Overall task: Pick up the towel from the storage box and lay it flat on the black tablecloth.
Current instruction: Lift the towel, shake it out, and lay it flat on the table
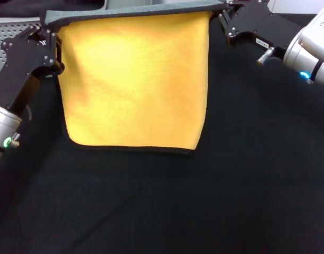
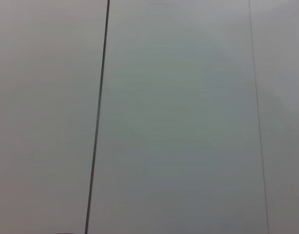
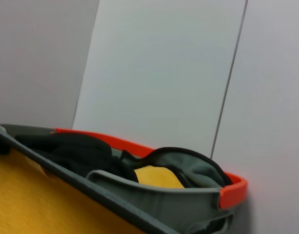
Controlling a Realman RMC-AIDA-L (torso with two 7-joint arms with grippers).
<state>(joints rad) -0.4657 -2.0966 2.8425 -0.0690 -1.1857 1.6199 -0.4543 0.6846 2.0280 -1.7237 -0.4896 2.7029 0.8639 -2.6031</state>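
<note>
Holding the towel (image 1: 135, 79) stretched by its top corners, left hand (image 1: 48, 45) and right hand (image 1: 225, 16) each pinching one, orange face up over the black tablecloth (image 1: 204, 201), I'd lower both evenly, keeping tension to avoid wrinkles.

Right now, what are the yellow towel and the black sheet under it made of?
The towel looks like soft, fuzzy cloth, maybe microfibre: matte yellow-orange nap with thin black stitched edging. The black tablecloth looks like plain matte woven fabric; faint creases show and nothing shines. Both are guesses from looks alone.
</note>
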